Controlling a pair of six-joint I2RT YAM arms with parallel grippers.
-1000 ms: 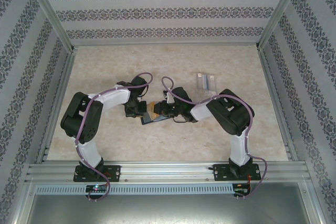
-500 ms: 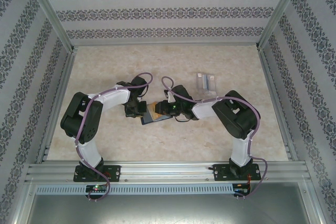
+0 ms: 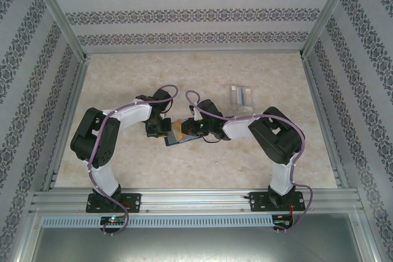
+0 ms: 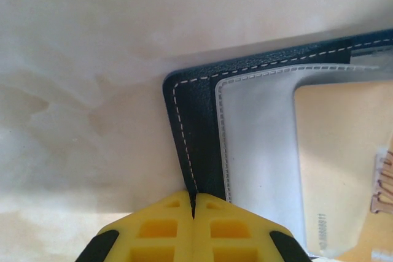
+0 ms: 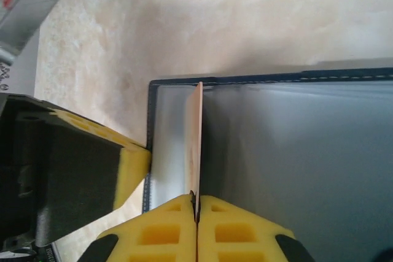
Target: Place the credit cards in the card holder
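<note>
As I look down from overhead, both arms meet mid-tabletop (image 3: pixel 202 170) over the open wallet (image 3: pixel 182 140). My left pincer (image 4: pixel 193 204) is fully closed, its yellow pads nipping the wallet's dark navy edge beside the white stitching. The wallet's pale grey lining faces up. My right pincer (image 5: pixel 196 204) is closed too, pinching the orange card (image 5: pixel 194 145) by its near edge. From that wrist I see the card edge-on, standing against the grey lining close to the wallet's left border. The left pincer's pad touches the wallet's outer edge just beside it. From the left wrist the card's face shows over the lining, with one line of small print near its corner, too fine for me to read. A clear box (image 3: pixel 241 96) sits well apart toward the far right. My left arm carries red marks I cannot make out.
</note>
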